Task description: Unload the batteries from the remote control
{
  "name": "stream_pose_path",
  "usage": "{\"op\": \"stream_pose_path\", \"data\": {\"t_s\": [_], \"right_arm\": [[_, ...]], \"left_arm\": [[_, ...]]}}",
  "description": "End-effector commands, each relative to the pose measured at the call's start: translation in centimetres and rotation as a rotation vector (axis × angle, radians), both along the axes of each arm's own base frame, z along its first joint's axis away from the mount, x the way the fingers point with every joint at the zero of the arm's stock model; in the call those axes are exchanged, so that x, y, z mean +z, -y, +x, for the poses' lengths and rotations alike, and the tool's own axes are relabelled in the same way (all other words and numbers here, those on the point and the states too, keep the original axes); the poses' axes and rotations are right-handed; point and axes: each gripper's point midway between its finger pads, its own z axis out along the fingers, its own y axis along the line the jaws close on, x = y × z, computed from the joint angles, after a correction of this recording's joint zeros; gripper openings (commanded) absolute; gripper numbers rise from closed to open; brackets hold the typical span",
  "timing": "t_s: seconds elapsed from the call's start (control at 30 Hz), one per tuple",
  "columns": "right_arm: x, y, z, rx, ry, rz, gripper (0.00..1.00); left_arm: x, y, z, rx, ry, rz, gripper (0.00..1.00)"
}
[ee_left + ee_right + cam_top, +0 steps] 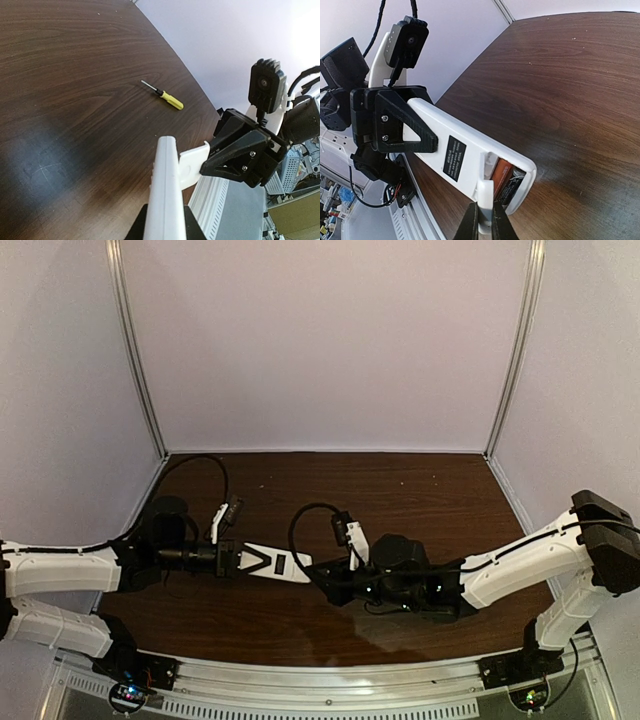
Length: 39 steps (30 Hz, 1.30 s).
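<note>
The remote control (451, 131) hangs well above the table, back side up, with my left gripper (410, 134) shut on its near end. Its battery compartment lies open at the far end. Inside lie the batteries, one orange (502, 173) and one dark (513, 186), side by side. My right gripper (485, 222) is shut on the white compartment cover (485, 197), which stands on edge at the compartment's rim. From above, the remote control (282, 563) spans between the left gripper (240, 560) and the right gripper (322, 578). In the left wrist view the remote control (165, 190) shows edge-on beside the cover (194, 162).
A yellow-handled screwdriver (167, 97) lies on the dark wooden table (440, 500), beneath the right arm. White walls close the table in at the back and sides. A metal rail (330, 680) runs along the near edge.
</note>
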Motion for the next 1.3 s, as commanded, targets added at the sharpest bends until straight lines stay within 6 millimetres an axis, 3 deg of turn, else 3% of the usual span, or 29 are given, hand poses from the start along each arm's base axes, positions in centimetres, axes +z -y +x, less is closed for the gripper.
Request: {"op": "stream_pose_path", "data": {"t_s": [0.0, 0.37, 0.8, 1.03, 1.13, 1.27], "right_arm": [[-1.4, 0.1, -0.2, 0.017, -0.005, -0.05, 0.0], [-0.7, 0.4, 0.0, 0.008, 0.006, -0.045, 0.0], [-1.4, 1.6, 0.6, -0.046, 0.017, -0.089, 0.0], [-3.1, 3.3, 2.1, -0.156, 0.028, -0.198, 0.0], [-4.6, 4.8, 3.4, -0.253, 0.033, -0.297, 0.0], [-6.3, 5.4, 4.3, -0.288, 0.024, -0.371, 0.0]], "left_arm": [[2.8, -0.2, 0.7, 0.021, 0.101, -0.058, 0.0], [3.1, -1.6, 1.6, 0.105, 0.129, -0.027, 0.0], [3.0, -2.9, 2.5, 0.193, 0.155, 0.017, 0.0], [2.9, -3.0, 2.6, 0.202, 0.156, 0.023, 0.0], [3.0, -2.9, 2.7, 0.201, 0.158, 0.022, 0.0], [2.9, -2.9, 2.7, 0.199, 0.157, 0.022, 0.0]]}}
